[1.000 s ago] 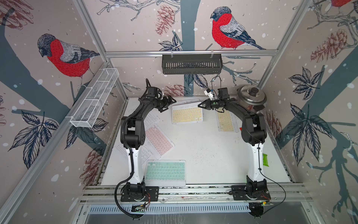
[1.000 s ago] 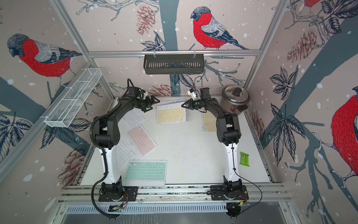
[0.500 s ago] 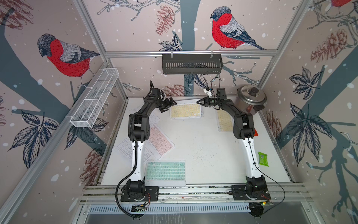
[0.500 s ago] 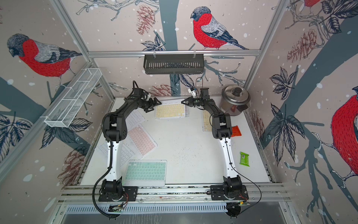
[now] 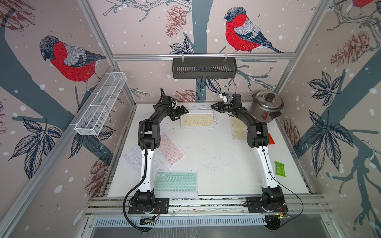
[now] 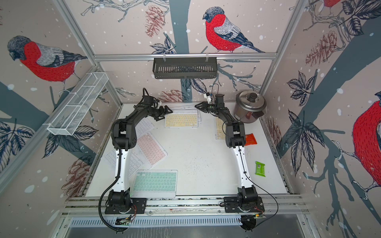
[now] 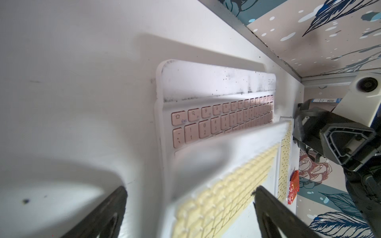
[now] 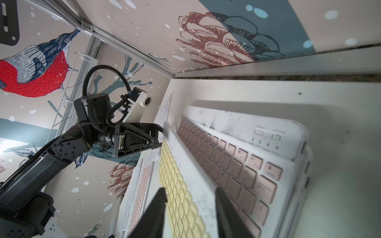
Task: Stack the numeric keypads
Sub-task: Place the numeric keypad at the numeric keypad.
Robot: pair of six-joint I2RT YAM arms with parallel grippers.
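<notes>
So the yellow keypad sits at 12 o'clock on the table, atop a pink keypad, long axis 9-to-3. We see the left gripper spread wide at its 9 end and the right gripper parted at 3, neither pinching.

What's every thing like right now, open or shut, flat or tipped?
left gripper: open
right gripper: open
yellow keypad between them: tilted, blurred
pink keypad under it: flat
rice cooker: lid on
mint keypad: flat, not stacked
</notes>
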